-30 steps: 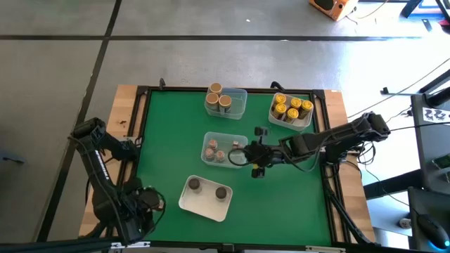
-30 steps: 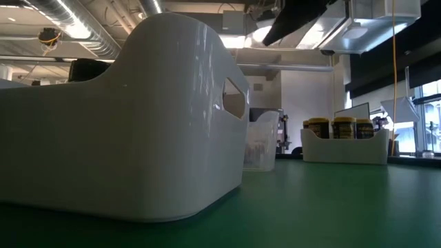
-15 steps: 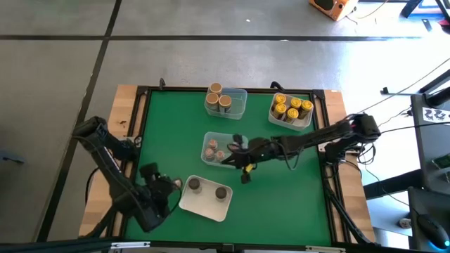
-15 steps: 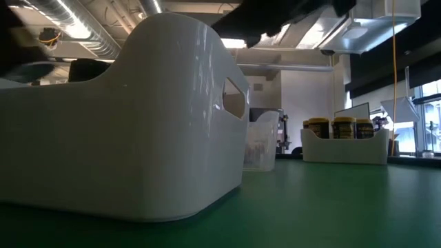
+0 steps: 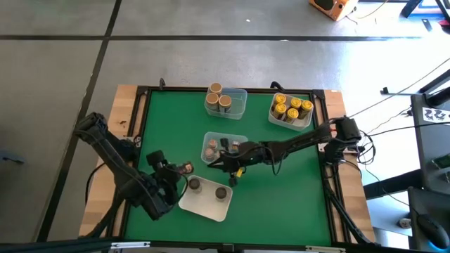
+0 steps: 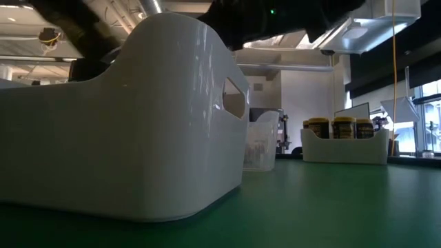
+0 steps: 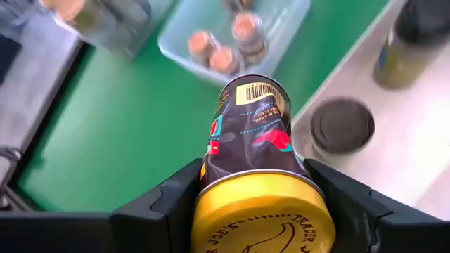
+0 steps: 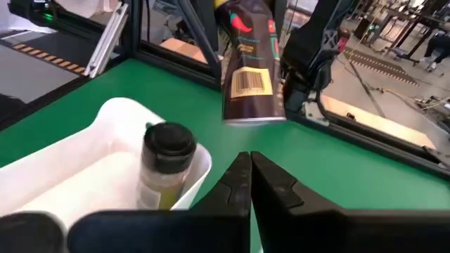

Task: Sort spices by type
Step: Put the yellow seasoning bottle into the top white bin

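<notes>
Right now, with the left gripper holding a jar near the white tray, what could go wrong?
The left gripper holds a yellow-lidded jar beside the white tray of dark-lidded jars; dropped there, the types mix. The shut right gripper sits close, so the arms could collide.

Four trays (image 5: 244, 98), fifteen spice jars (image 5: 291, 109) (one held aloft)

In the low view the tall white plastic tray (image 6: 124, 124) hides whatever sits inside it, and its left end is cut off. Behind it, the clear plastic tray (image 6: 262, 141) shows only one corner — contents unreadable. Dark arm shapes above it are blurred.
</notes>
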Controlling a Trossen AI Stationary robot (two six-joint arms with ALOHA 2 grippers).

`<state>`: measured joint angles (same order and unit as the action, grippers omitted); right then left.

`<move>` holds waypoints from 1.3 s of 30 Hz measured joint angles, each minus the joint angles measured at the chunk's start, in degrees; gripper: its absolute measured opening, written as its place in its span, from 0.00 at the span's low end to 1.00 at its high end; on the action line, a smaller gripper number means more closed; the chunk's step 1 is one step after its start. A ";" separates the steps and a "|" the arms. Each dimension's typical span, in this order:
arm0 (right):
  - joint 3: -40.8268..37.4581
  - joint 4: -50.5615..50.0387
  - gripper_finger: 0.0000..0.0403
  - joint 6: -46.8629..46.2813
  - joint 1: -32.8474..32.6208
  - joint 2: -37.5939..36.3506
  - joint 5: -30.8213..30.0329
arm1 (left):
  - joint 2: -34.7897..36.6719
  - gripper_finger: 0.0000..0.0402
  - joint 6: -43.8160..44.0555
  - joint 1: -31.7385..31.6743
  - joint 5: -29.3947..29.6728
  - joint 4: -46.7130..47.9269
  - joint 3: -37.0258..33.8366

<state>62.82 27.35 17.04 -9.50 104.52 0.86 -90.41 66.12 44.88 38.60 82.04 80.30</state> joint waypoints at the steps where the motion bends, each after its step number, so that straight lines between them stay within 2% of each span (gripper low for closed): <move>1: 0.60 0.00 0.02 0.29 0.31 0.43 -0.06 | 0.31 0.54 -0.31 -0.37 1.07 -0.22 0.01; 9: 4.63 0.16 0.01 1.47 1.07 2.60 -0.14 | 0.61 0.54 -3.55 -3.49 3.92 -0.53 0.01; 17: 4.92 2.44 0.01 1.18 0.92 2.66 0.24 | 0.61 0.54 -4.58 -3.71 5.19 -0.41 0.01; 23: 5.43 8.28 0.01 -0.60 0.92 5.97 0.87 | 0.59 0.54 -4.64 -3.71 6.86 -1.33 0.01; 27: 6.82 8.75 0.02 -0.62 0.88 7.79 -2.01 | 0.59 0.54 -6.10 -3.57 6.66 -2.57 0.01; 39: 7.84 9.08 0.02 -0.07 0.85 10.04 -2.68 | 0.57 0.54 -8.24 -3.71 8.71 -4.39 0.01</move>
<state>70.66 36.43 16.97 -8.64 114.56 -1.82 -89.84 57.89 41.17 47.31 77.65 80.31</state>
